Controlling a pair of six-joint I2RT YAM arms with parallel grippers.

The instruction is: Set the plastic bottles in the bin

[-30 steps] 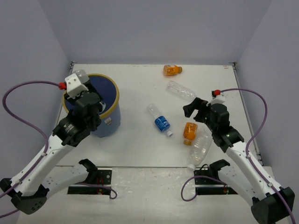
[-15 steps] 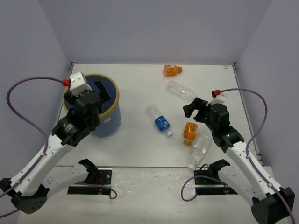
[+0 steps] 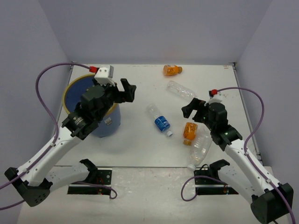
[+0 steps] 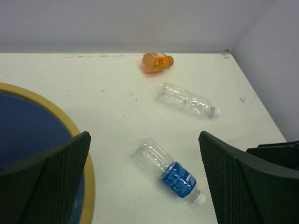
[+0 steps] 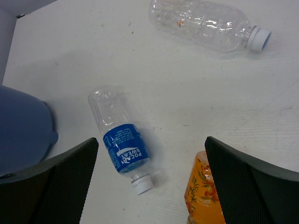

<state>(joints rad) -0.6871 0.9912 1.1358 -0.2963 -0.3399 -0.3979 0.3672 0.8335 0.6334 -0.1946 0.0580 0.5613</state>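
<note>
White table [image 3: 140,149] holds a blue-label bottle [image 3: 161,122] at three o'clock of the bin [image 3: 112,120], probably light and slippery, best taken mid-body; left gripper [image 3: 127,90] and right gripper [image 3: 188,108] gape wide, empty.

plastic bottles [image 5: 201,23]: clear, glossy | bin [image 4: 28,130]: smooth | table [image 4: 107,116]: matt, speckled

A blue-label bottle [image 5: 119,144] is seen lying between the right gripper's [image 5: 152,140] spread fingers [image 5: 56,186], an orange bottle [image 5: 203,196] beside it, a clear bottle [image 5: 205,21] beyond, the bin [image 5: 23,126] at left.
</note>
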